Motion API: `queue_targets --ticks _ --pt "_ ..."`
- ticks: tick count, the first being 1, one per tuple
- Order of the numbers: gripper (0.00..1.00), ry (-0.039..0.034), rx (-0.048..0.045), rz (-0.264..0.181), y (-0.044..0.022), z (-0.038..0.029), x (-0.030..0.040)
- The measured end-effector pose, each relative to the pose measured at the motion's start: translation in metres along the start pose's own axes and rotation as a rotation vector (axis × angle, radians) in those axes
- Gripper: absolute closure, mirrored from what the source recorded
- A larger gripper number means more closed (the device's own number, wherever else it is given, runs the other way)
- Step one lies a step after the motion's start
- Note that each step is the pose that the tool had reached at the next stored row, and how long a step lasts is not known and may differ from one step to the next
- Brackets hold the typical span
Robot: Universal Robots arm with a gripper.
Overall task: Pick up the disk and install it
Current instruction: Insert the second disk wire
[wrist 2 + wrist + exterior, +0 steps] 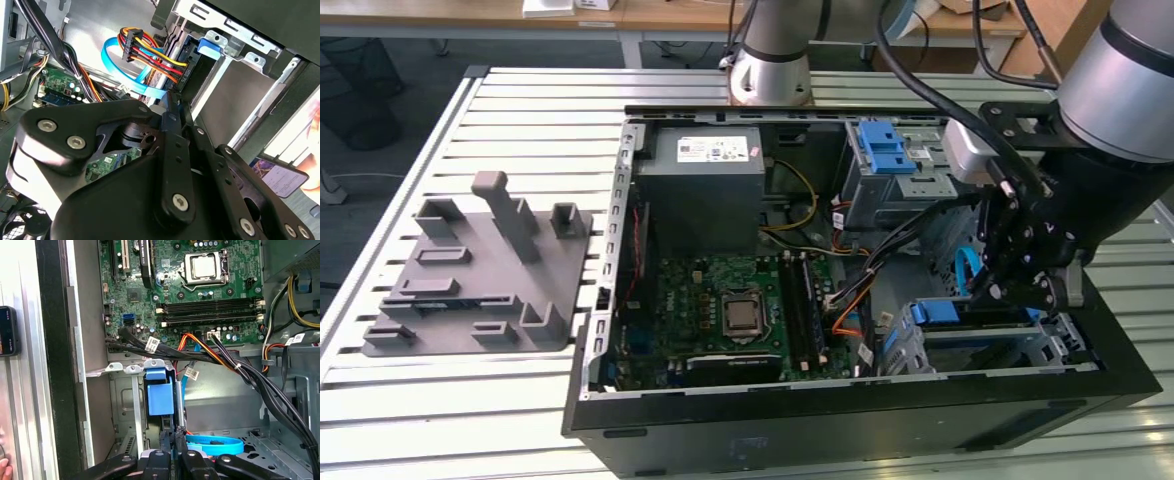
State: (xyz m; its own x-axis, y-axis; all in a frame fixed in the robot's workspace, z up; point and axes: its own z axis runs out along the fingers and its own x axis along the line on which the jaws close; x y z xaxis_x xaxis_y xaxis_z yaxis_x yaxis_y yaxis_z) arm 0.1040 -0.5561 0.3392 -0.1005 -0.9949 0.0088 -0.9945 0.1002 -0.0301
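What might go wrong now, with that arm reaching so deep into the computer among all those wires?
The gripper sits low in the case, right by the disk, whose blue frame stands at the metal cage.
1. The light blue flat cable curls beside the gripper and might snag.
2. The bundle of black and orange wires crosses near the cage and might get tugged.
3. If tilted, the disk might jam against the cage.
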Motion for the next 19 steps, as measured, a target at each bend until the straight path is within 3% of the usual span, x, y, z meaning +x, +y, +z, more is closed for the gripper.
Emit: queue_targets --ticks 19 --pt "0.83 0.0008 -0.0001 0.013 0.0 0.0014 0.0007"
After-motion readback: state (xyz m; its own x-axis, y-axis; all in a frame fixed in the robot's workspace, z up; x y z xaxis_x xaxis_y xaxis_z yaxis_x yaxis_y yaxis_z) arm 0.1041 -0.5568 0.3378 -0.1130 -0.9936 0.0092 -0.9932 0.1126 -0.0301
